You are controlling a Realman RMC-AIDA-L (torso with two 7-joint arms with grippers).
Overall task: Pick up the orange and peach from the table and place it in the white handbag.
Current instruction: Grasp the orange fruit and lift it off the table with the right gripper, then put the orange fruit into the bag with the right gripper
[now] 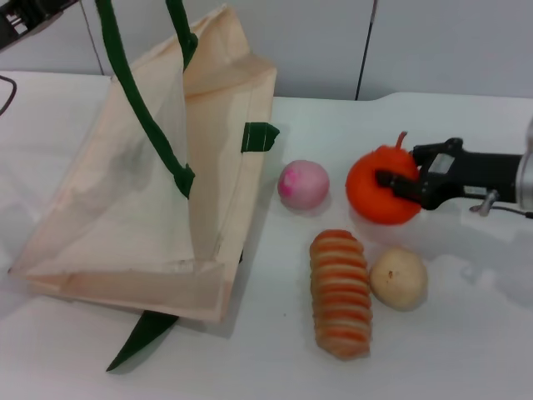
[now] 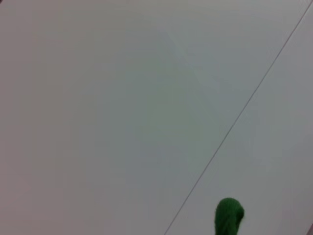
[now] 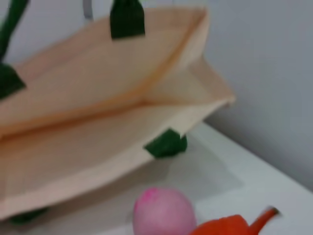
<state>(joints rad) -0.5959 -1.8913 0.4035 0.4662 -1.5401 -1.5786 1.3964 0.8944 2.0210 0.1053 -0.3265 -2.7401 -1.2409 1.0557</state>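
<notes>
- The right gripper (image 1: pixel 398 185) reaches in from the table's right side; its black fingers are clamped on the orange (image 1: pixel 379 187), which is held just above the white table (image 1: pixel 466 333) right of centre.
- The peach (image 1: pixel 303 184) lies just beside the orange, on its left, with a narrow gap between them; in the right wrist view the peach (image 3: pixel 164 212) sits before the bag's mouth.
- The white handbag (image 1: pixel 141 217) stands tilted on the table's left half, its mouth held up and open toward the fruit; a green strap (image 1: pixel 137 108) rises out of the top of the picture.
- Bare table lies between the peach and the bag's open edge.
- A striped loaf (image 1: pixel 340 292) and a beige round fruit (image 1: pixel 399 277) touch each other, near the front, below the orange.
- The left gripper is nearly closed, most likely on the green strap; the left wrist view shows only a pale wall and a green strap tip (image 2: pixel 229 218).
</notes>
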